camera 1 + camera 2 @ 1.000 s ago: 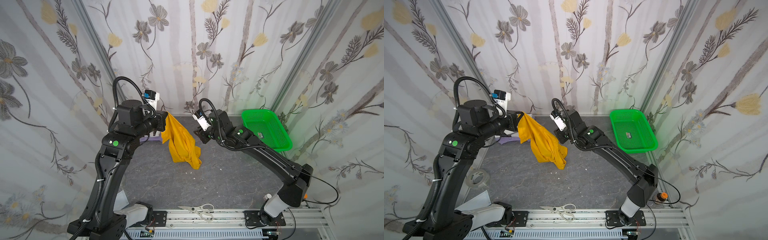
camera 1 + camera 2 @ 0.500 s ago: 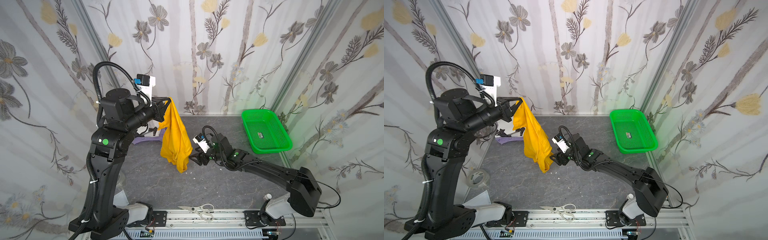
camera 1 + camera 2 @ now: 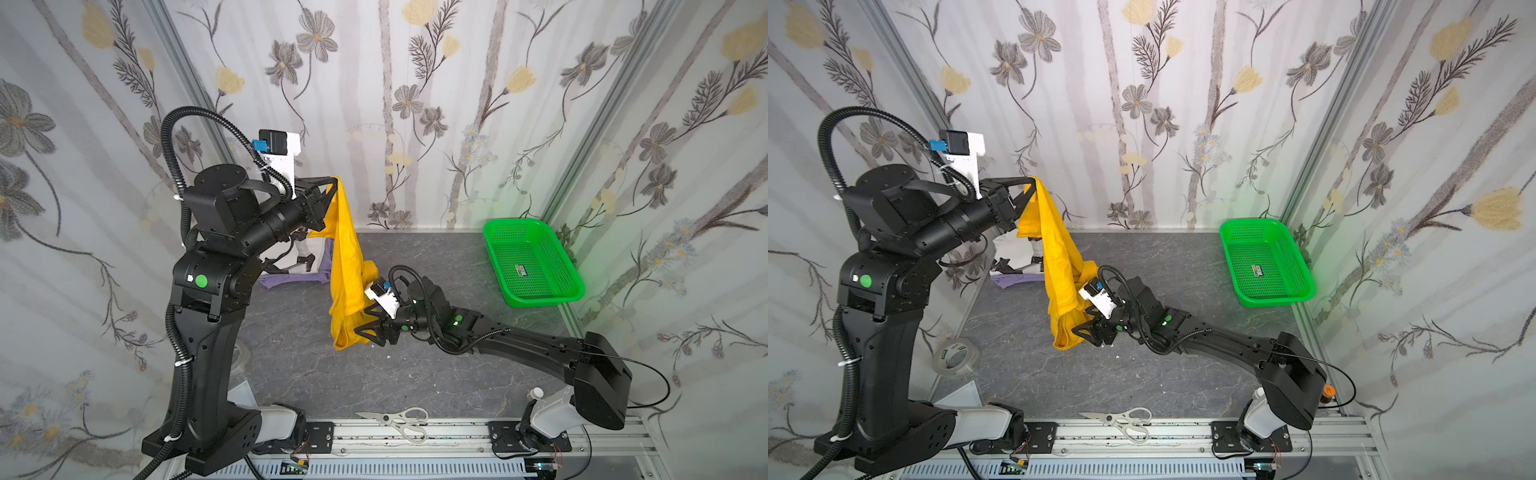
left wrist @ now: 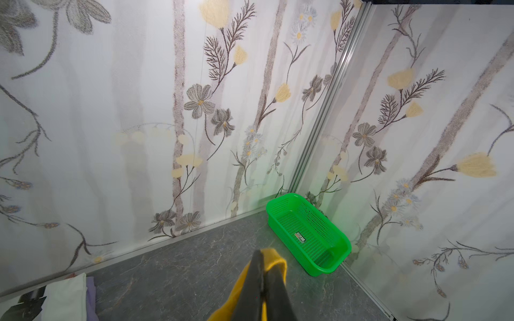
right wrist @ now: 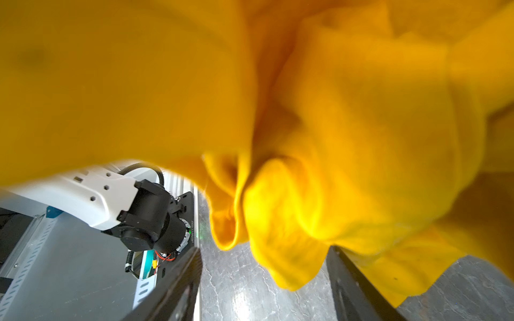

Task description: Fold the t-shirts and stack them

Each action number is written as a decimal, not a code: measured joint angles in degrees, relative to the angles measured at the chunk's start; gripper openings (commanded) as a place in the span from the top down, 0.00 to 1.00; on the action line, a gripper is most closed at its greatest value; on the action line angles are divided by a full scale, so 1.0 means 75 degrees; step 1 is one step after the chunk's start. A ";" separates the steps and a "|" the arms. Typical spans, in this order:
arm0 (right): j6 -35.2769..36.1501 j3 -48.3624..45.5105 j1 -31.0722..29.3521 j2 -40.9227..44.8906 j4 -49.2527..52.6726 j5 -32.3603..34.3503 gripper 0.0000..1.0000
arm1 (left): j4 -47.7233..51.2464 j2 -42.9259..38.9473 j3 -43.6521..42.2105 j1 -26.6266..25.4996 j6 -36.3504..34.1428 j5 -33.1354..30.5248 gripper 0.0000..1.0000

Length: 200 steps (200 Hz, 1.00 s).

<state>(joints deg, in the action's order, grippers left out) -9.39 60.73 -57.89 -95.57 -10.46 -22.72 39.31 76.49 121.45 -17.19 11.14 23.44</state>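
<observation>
The mustard-yellow t-shirt (image 3: 347, 266) (image 3: 1059, 266) hangs in a long bunch above the table. My left gripper (image 3: 332, 180) (image 3: 1032, 180) (image 4: 260, 251) is shut on its top edge, held high at the back left. My right gripper (image 3: 363, 328) (image 3: 1079, 330) (image 5: 263, 248) is open, low at the shirt's bottom end. In the right wrist view the yellow cloth (image 5: 333, 111) fills the upper part of the frame and its hem hangs between the spread fingers. The white printed t-shirt (image 3: 299, 253) (image 4: 69, 291) lies on the lavender one (image 3: 286, 279) (image 4: 91, 291) at the back left, partly hidden by the left arm.
A green perforated basket (image 3: 540, 297) (image 4: 328, 266) stands at the back right corner. White-handled scissors (image 3: 399, 419) lie on the front rail. A tape roll (image 3: 953, 357) lies by the left arm's base. Flowered walls close in three sides.
My left arm has risen, lifting the yellow shirt so it hangs longer. My right arm has dropped from the shirt's upper part to its lower end, and its jaws have opened wider.
</observation>
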 measured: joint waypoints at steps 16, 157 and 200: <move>-0.0058 -0.0356 -0.0026 0.0373 -0.0172 0.0117 0.27 | -0.0012 0.0000 0.0006 0.0000 0.0000 -0.0099 1.00; -0.0364 -0.0839 0.1011 0.2804 0.0256 0.0982 0.19 | -0.1775 0.0481 -0.0224 -0.0160 0.0799 0.1851 1.00; -0.0539 -0.0029 0.0446 0.2463 -0.0055 0.0956 0.20 | -0.1638 0.0618 -0.0224 -0.0749 0.0731 0.1274 1.00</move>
<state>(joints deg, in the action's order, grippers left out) -13.43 60.51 -54.54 -77.10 -10.87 -15.55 27.03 81.12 119.77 -22.81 16.62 32.99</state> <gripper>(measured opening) 0.811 0.054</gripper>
